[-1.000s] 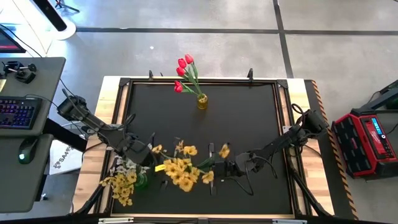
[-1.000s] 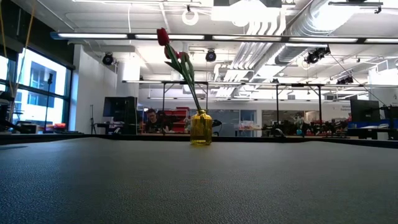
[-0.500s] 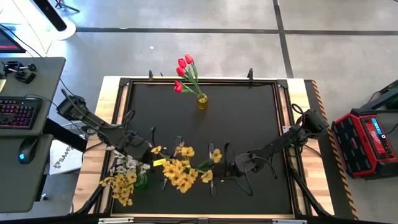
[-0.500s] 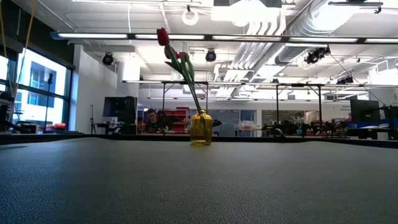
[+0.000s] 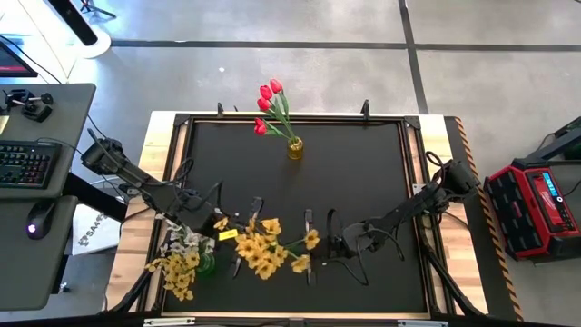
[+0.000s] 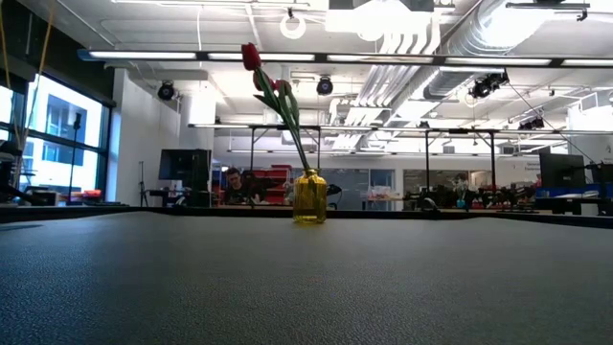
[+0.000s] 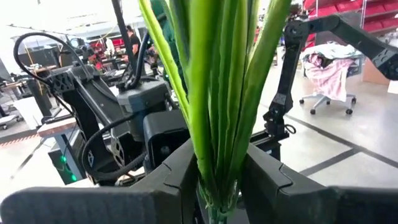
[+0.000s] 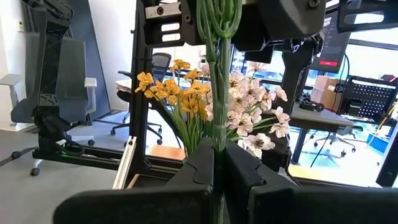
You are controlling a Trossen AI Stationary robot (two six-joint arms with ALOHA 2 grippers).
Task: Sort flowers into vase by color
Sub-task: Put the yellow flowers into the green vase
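Nearest edge of the surface [image 5: 363, 182]: both arms low, each pinching green stems. Left tool [image 5: 211, 221] has its fingers pressed against a thick sheaf of stems, seen close in its wrist view; right tool [image 5: 338, 245] clamped tight on a thinner stem. Between them, the yellow blossoms [image 5: 259, 250] hang in a loose cluster, apparently one bunch shared by both tools, likely so one steadies while the other separates or re-grips. At the left near corner, a green vase [image 5: 207, 264] already carries more yellow blossoms with white sprays [image 5: 184, 241], so colours look mixed there; sorting unfinished, by my reading. Far edge, well apart: yellow glass vase [image 6: 309, 197] upright with red tulips [image 5: 268, 102] leaning. Beyond: open workshop, ceiling ducts, a desk with keyboard [image 5: 25, 165], red case [image 5: 536, 204] on the floor, a seated person [image 6: 233, 185] distant.
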